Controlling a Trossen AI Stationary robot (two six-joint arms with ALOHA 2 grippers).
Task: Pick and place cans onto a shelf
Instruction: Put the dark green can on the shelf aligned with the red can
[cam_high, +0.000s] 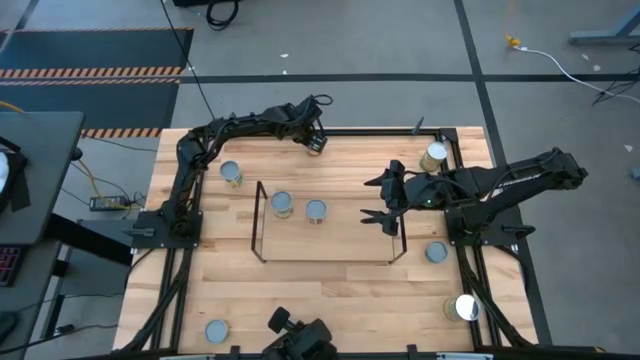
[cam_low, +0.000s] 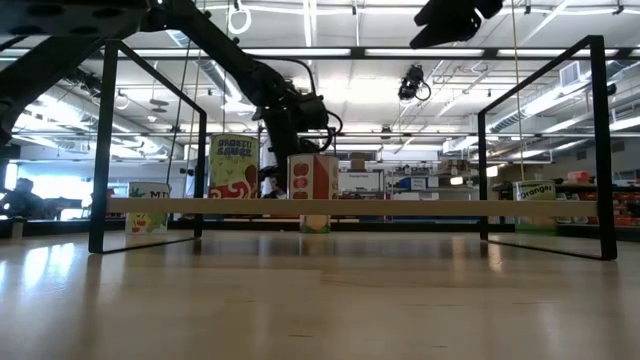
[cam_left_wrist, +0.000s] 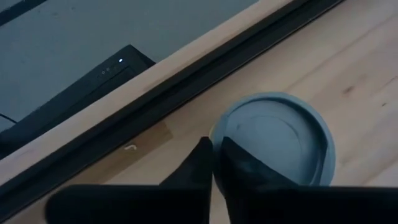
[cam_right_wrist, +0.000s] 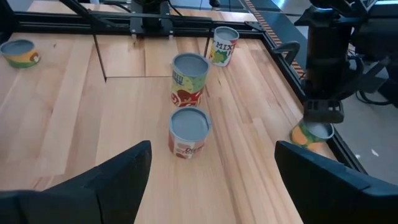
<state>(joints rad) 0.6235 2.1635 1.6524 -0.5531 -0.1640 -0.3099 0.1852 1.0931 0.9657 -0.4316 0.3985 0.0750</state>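
My left gripper (cam_high: 316, 139) is at the table's far edge, shut on a can (cam_left_wrist: 280, 140) with a grey top and orange-green sides (cam_right_wrist: 311, 134) that stands beside the black table frame. My right gripper (cam_high: 367, 199) hangs open above the right end of the shelf (cam_high: 330, 258), a low rack of thin dark rods, with nothing between its fingers. Two cans (cam_high: 282, 204) (cam_high: 316, 210) stand inside the shelf's outline. Another can (cam_high: 231, 173) stands to the shelf's left. My left gripper pinches the can's top rim (cam_left_wrist: 216, 134) between its two fingers, one finger (cam_left_wrist: 198, 163) outside the wall and one finger (cam_left_wrist: 245, 169) over the recessed top. The fingers slant down from the table's near-left side. The can's bottom is on the table.
More cans stand at the far right (cam_high: 433, 157), right (cam_high: 436, 252), near right (cam_high: 463, 307) and near left (cam_high: 216, 331). The black table frame (cam_high: 370, 131) runs right behind the held can. A camera mount (cam_high: 300, 338) sits at the near edge.
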